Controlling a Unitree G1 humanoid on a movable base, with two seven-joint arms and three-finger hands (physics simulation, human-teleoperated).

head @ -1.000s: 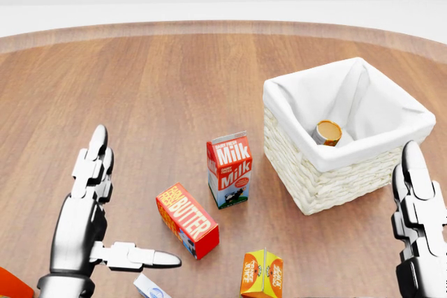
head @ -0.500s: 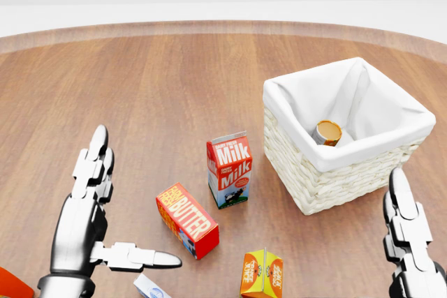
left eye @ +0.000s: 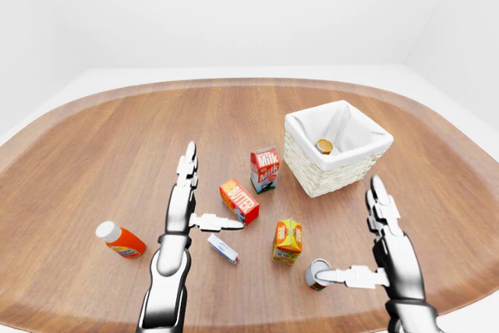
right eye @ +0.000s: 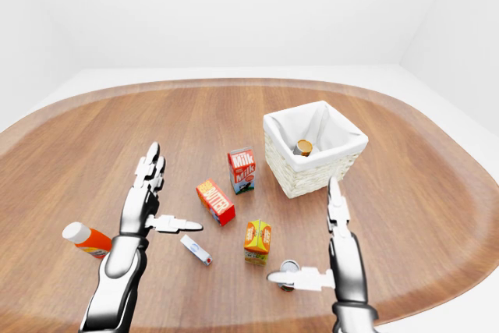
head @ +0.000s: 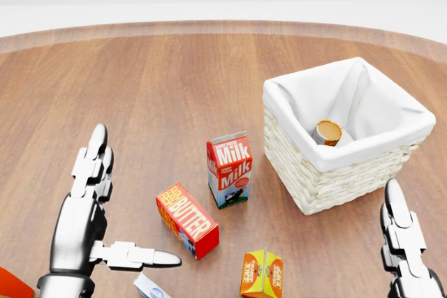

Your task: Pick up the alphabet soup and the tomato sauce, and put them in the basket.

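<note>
One can [left eye: 323,146] is lying inside the basket [left eye: 300,163], toward the tabletop's [left eye: 93,154] right edge. Another can [left eye: 316,274] is sitting near the bottom edge, below the thumb of the right hand [left eye: 386,259]. Both the right and left hand [left eye: 183,208] are showing released, spread fingers [left eye: 187,165].

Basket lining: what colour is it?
Plain white cloth lining in the pale woven wicker basket; clearest in head view.

Bright, even, sharp renders with faint shadows.
</note>
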